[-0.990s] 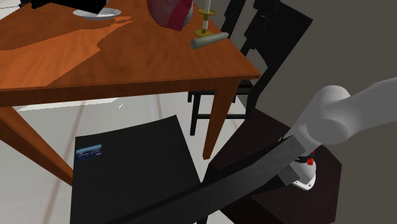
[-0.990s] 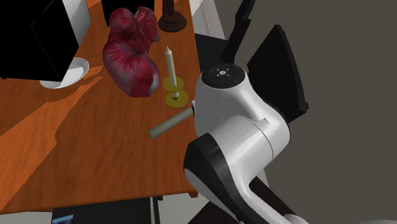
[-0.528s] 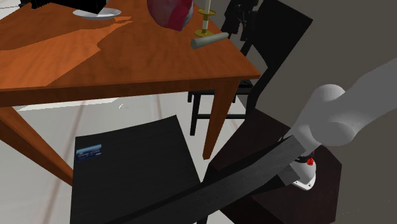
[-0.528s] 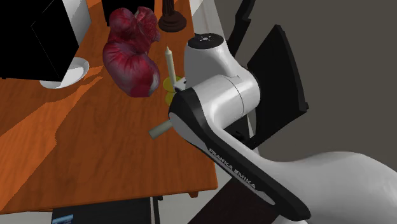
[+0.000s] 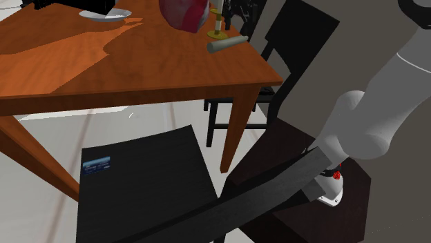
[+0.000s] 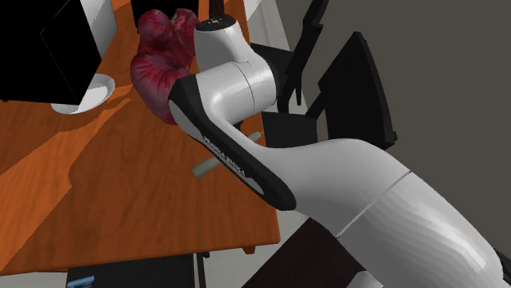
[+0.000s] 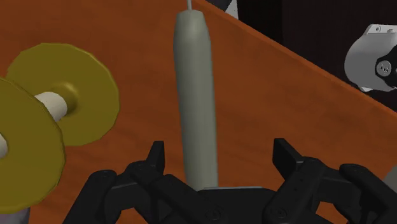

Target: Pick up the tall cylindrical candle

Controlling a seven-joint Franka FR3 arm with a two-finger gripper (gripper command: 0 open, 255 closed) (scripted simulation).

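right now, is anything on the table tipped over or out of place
Yes: the grey candle lies flat on its side near the edge of the table, beside the upright yellow holder.

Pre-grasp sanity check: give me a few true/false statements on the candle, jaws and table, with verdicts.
1. The grey candle lies flat on the table. True.
2. The jaws are shut on the candle. False: they stand apart, one on either side of it, not touching it.
3. A yellow holder stands beside the candle. True.
4. The table is white. False: it is orange-brown.
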